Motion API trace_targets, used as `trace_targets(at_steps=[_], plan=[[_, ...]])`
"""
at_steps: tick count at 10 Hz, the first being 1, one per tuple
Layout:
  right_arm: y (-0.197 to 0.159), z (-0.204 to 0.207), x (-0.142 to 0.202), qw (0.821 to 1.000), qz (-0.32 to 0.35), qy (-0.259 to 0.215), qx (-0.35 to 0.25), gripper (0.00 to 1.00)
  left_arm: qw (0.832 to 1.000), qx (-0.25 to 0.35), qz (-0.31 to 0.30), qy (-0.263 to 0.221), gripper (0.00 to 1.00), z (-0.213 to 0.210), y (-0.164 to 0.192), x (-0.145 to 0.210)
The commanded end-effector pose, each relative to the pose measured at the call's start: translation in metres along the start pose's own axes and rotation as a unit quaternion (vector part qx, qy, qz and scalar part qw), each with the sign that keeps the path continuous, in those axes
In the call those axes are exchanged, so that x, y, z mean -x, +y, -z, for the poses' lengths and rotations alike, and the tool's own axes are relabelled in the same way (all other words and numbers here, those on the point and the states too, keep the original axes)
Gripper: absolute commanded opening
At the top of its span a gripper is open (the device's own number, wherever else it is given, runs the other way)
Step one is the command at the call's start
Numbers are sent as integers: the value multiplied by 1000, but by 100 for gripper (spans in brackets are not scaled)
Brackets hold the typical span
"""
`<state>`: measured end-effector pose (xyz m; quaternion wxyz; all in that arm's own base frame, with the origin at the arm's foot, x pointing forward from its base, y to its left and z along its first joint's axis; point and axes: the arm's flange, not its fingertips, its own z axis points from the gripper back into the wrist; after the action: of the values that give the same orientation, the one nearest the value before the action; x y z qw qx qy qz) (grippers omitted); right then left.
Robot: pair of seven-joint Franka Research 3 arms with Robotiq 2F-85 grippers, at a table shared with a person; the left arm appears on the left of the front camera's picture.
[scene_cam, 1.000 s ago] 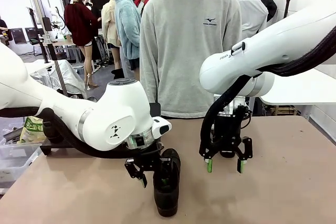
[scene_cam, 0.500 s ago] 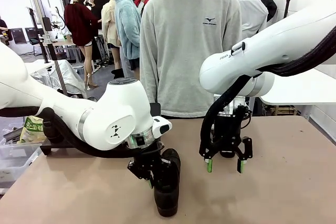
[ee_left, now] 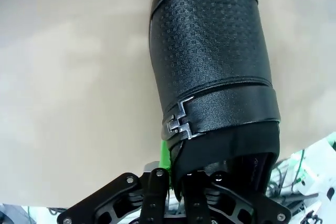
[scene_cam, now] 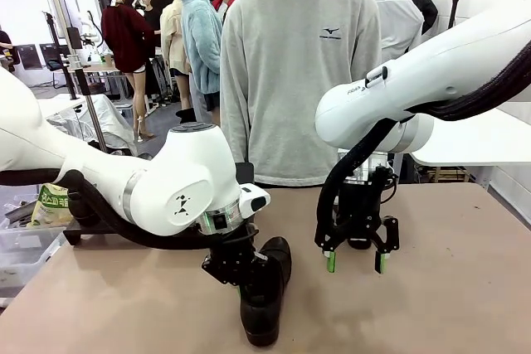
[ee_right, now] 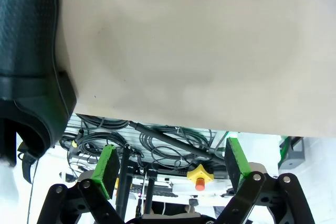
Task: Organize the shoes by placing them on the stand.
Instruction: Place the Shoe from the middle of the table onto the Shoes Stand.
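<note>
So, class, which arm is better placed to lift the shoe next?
Left: the left gripper is shut on the shoe; the right gripper hangs open over the table, holding nothing.

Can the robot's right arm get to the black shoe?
Probably yes: the right gripper hangs open beside the shoe with bare table between them, though the left gripper is clamped on its rim.

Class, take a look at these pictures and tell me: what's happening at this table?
The robot's left hand is shut on the opening rim of a black shoe resting on the table. Its right hand hangs open just above the table beside it, holding nothing. A person in a grey sweatshirt stands at the far side.
</note>
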<state>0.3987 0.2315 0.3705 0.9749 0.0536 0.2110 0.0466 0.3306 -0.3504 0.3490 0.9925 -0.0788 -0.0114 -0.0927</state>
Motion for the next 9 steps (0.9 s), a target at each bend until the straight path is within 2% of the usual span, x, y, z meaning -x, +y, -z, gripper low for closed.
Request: trace_targets(at_steps=[1, 3, 4, 5, 6, 7, 8, 9], plan=[[0, 0, 0, 1000, -1, -3, 5, 100, 999, 43, 26, 11, 0, -56, 16, 30], [0, 0, 0, 1000, -1, -3, 5, 100, 995, 66, 27, -68, 0, -109, 46, 46], [0, 0, 0, 1000, -1, -3, 5, 100, 989, 63, 5, -133, 0, -128, 69, 34], [0, 0, 0, 1000, -1, -3, 5, 100, 981, 77, 12, -178, 0, -137, 94, 9], [0, 0, 0, 1000, -1, -3, 5, 100, 972, 77, 8, -221, 0, -133, 115, -19], [0, 0, 0, 1000, -1, -3, 5, 100, 967, 61, 0, -246, 0, -127, 131, -44], [0, 0, 0, 1000, -1, -3, 5, 100, 970, 58, -4, -237, 0, -122, 145, -64], [0, 0, 0, 1000, -1, -3, 5, 100, 966, 49, -15, -252, 0, -117, 158, -85]])
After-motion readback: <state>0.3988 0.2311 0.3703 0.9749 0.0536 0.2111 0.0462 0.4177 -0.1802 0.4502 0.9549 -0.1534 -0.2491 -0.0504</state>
